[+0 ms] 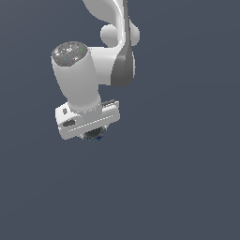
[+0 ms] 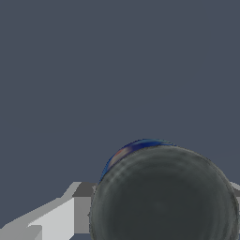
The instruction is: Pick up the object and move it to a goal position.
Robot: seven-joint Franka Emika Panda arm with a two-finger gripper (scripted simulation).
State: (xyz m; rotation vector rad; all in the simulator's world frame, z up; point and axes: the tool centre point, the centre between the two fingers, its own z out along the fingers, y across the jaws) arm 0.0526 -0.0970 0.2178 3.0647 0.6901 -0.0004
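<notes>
White robot gripper [image 1: 93, 132] with a small dark can [image 1: 93, 135] directly beneath it (grip state indeterminate, fingers hidden); a loose hold could drop the can.

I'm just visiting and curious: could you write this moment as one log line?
arm: Panda | gripper: around can, finger state hidden | can: dark, tucked under gripper, fills lower right of wrist view | surroundings: plain grey

Can [image 1: 93, 136] tucked right under claw [image 1: 92, 134] (mostly hidden), arm [image 1: 77, 79] above; can close to wrist camera.
</notes>
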